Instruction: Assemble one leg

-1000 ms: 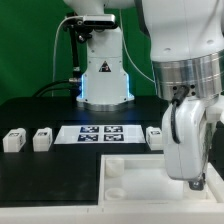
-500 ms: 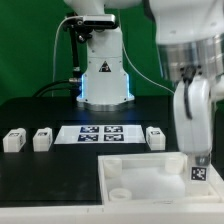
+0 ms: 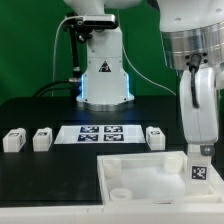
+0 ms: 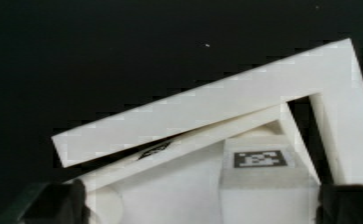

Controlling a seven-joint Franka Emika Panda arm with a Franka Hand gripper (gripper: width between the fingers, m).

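Observation:
My gripper (image 3: 198,153) is at the exterior view's right, open around a leg (image 3: 198,170), a small white block with a black-and-white tag. The leg stands upright in the near right corner of the large white square panel (image 3: 140,175). In the wrist view the leg (image 4: 231,185) takes up only the right part of the gap between my dark fingers (image 4: 57,203), tag facing the camera, with the panel's corner (image 4: 196,105) beyond it. Three more legs lie on the black table: two at the left (image 3: 13,140) (image 3: 42,138) and one at the right (image 3: 155,136).
The marker board (image 3: 100,133) lies flat in the middle of the table behind the panel. The robot's base (image 3: 103,75) stands at the back. A round socket (image 3: 120,193) shows in the panel's near left corner.
My gripper has moved up and a little toward the exterior view's right, leaving the leg standing in the panel's near right corner. The other legs have not moved.

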